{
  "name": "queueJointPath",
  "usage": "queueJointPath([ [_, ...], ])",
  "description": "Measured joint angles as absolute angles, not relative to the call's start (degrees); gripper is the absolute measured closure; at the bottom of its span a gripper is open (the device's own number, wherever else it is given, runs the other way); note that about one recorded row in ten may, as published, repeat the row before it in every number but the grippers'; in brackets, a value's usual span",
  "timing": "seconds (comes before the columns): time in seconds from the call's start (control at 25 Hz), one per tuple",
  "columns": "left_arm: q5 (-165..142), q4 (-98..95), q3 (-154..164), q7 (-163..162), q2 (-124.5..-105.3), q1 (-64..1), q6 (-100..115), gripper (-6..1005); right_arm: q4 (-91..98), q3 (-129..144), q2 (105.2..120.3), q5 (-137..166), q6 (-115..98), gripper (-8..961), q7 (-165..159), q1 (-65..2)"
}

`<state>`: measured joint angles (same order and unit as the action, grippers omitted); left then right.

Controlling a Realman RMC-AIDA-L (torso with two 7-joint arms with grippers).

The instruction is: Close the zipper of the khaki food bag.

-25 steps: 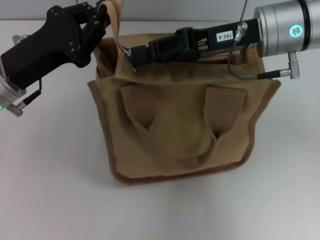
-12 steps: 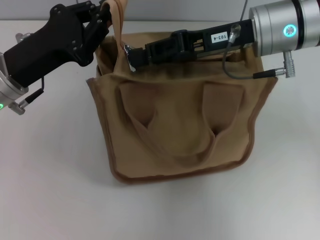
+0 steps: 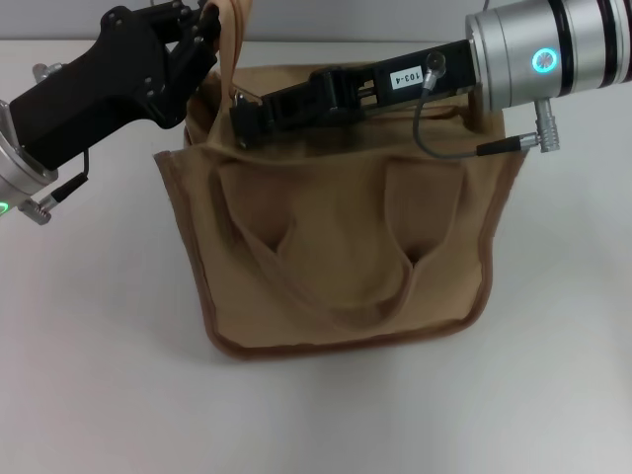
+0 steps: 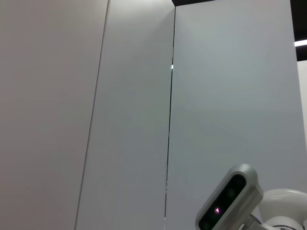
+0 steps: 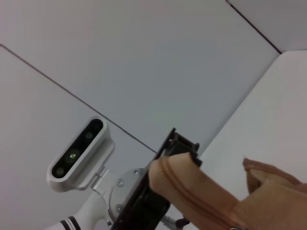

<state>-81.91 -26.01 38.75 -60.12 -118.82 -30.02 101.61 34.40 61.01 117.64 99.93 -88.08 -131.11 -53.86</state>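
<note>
The right gripper hides the zipper atop the khaki food bag, its grip unclear, while the left gripper pinches a strap handle.

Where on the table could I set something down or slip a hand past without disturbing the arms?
The table lies bare in front of the khaki food bag and at its right side. Its top is crowded: the left gripper holds a strap at the far left corner, and the right gripper reaches along the zipper line.
</note>
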Motion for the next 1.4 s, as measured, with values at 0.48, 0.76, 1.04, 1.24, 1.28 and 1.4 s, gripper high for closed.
queueJointPath([
  [0.48, -81.9, -25.2, 38.8, -60.1, -118.92, -30.0, 101.7, 964, 34.8, 60.6, 118.03, 99.7, -88.4, 704, -131.8, -53.1],
  [0.76, -81.9, -25.2, 38.8, -60.1, -118.91, -30.0, 101.7, 963, 34.8, 60.6, 118.04, 99.7, -88.4, 797, -132.1, -52.1],
  [1.04, -81.9, -25.2, 38.8, -60.2, -118.91, -30.1, 101.6, 963, 34.8, 60.8, 118.03, 99.6, -89.2, 718, -132.7, -51.9],
  [1.24, -81.9, -25.2, 38.8, -60.2, -118.91, -30.1, 101.6, 963, 35.4, 60.6, 118.08, 99.6, -89.4, 609, -133.4, -52.0],
  [1.28, -81.9, -25.2, 38.8, -60.2, -118.92, -30.1, 101.6, 963, 35.5, 60.5, 118.12, 99.6, -89.4, 589, -133.8, -52.0],
  [1.4, -81.9, -25.2, 38.8, -60.2, -118.91, -30.1, 101.6, 963, 36.1, 60.4, 118.22, 98.8, -89.7, 549, -134.7, -52.0],
])
